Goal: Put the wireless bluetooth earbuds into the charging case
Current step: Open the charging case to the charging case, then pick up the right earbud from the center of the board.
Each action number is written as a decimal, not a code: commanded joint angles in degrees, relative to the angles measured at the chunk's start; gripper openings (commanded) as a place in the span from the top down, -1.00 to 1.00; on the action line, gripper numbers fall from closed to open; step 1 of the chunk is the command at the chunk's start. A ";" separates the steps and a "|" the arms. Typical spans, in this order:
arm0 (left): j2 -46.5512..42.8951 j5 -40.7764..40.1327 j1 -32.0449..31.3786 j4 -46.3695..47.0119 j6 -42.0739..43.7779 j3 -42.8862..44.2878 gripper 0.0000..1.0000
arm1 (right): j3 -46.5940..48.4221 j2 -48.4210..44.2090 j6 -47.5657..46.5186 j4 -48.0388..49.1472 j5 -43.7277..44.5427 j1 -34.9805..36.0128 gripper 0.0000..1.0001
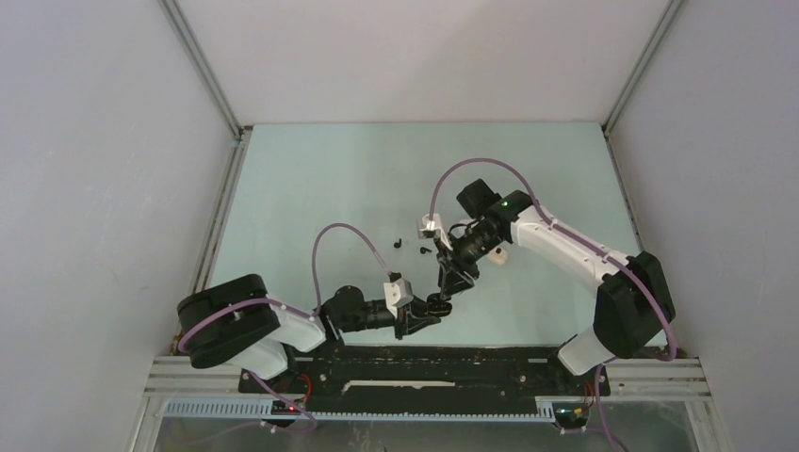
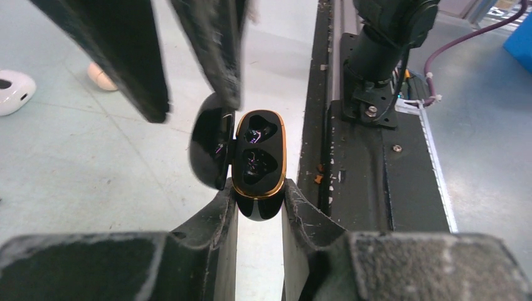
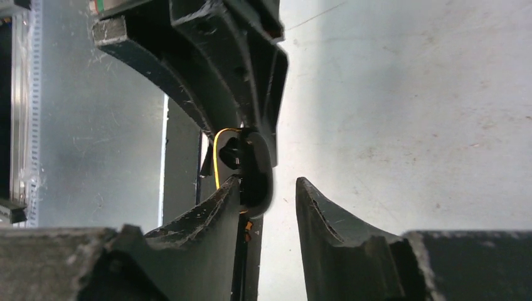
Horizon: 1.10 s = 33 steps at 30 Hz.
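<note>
We see the left gripper (image 2: 258,191) clenched on the lower end of a glossy black oval charging case with a gold rim (image 2: 257,205), holding it just above the pale green counter (image 1: 311,179) near the arm bases. Its black lid (image 2: 210,141) is swung open to one side. The case's two dark earbud-shaped wells look empty. The right gripper (image 3: 266,188) hangs over the case with its jaws apart and nothing between them, one finger close beside the open lid. Farther out on the counter lie two tiny black pieces (image 1: 397,243), a white rounded case (image 2: 12,91) and a small beige rounded piece (image 2: 100,76).
</note>
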 commanded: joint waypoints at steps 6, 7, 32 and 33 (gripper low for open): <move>-1.53 2.06 -0.71 4.18 1.98 0.82 1.00 | 3.63 -0.63 0.44 -0.43 -8.68 -5.45 0.15; -1.48 1.80 -0.71 4.19 1.81 0.87 1.00 | 3.64 -0.99 0.32 -0.54 -9.52 -5.99 0.15; -41.60 -17.06 1.08 -22.58 2.41 -9.75 1.00 | 16.58 11.89 21.92 17.13 21.44 -5.72 0.38; -41.36 -16.22 1.32 -21.29 2.12 -11.19 1.00 | 17.23 13.34 20.41 16.89 22.45 -4.73 0.37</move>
